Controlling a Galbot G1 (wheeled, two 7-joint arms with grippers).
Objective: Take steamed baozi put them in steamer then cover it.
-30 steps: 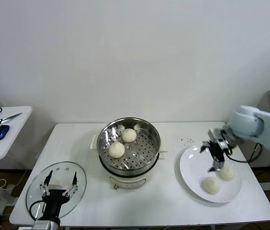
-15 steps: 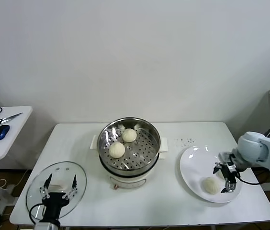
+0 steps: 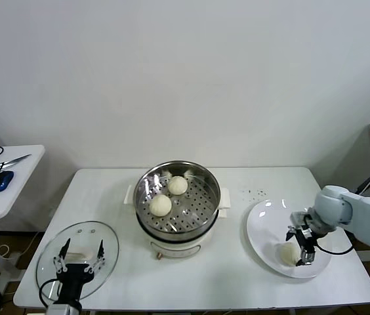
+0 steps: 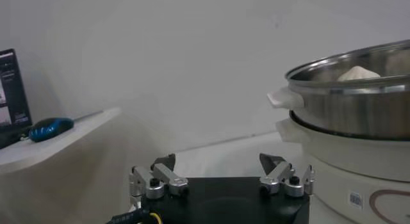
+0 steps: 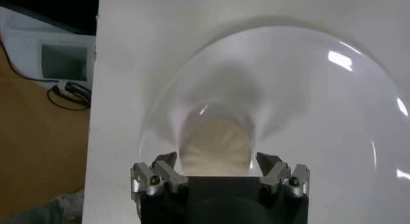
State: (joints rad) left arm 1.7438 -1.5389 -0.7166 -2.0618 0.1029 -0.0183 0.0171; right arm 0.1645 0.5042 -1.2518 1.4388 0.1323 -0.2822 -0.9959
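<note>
The right gripper [image 3: 301,246] stands low over the white plate [image 3: 264,230] with its jaws spread wide, one finger on each side of a steamed baozi [image 5: 214,145] but not closed on it. A second ago it hung higher over the plate's middle and two buns lay bare on the plate; now only one bun [image 3: 288,252] shows in the head view, just beside the fingers. Two more baozi [image 3: 161,205] sit on the perforated tray of the steamer [image 3: 206,216] at the table's centre, unmoved. The left gripper [image 3: 79,260] stays parked over the glass lid [image 3: 47,262] at the near left corner, jaws wide open and holding nothing
</note>
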